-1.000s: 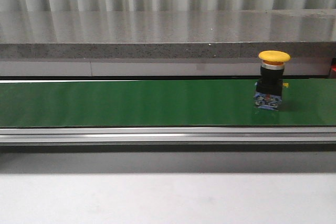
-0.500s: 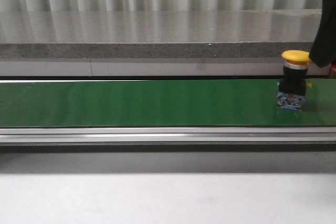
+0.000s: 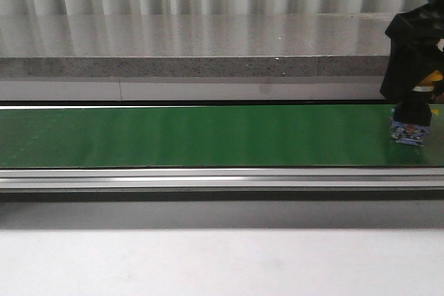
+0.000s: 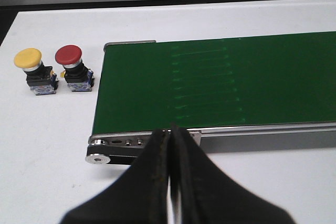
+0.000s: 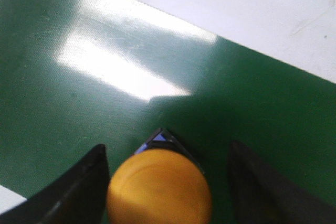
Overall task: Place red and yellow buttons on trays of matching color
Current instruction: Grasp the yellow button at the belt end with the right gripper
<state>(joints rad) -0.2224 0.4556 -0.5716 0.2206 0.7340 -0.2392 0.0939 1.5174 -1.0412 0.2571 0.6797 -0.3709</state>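
A: Front view. What does it show?

B: A long green conveyor belt (image 3: pixel 208 135) runs across the frame, with an aluminium rail (image 3: pixel 208 179) along its near edge and a grey stone ledge (image 3: pixel 194 45) behind it. At the belt's right end stands a yellow mushroom-head push button with a black and blue base (image 3: pixel 411 128). The black right gripper (image 3: pixel 415 67) sits directly over the button and hides most of its cap; only a sliver of yellow shows.

A: Left wrist view?

B: The black left gripper (image 4: pixel 170 182) has both fingers pressed together with nothing between them. It hangs over the near rail at the belt's end, above a white table (image 4: pixel 47 145). On the table, beside the belt's end, a second yellow-capped push button (image 4: pixel 33 71) and a red-capped push button (image 4: pixel 74 68) stand upright, side by side, just apart from each other and clear of the belt. No trays appear in this view.

A: Right wrist view?

B: The yellow cap (image 5: pixel 159 187) fills the space between the two black fingers (image 5: pixel 79 187), which stand spread on either side with belt visible in the gaps. The jaws are released and not gripping the button. A corner of the blue base shows beyond the cap. White table surface lies past the belt's far edge.
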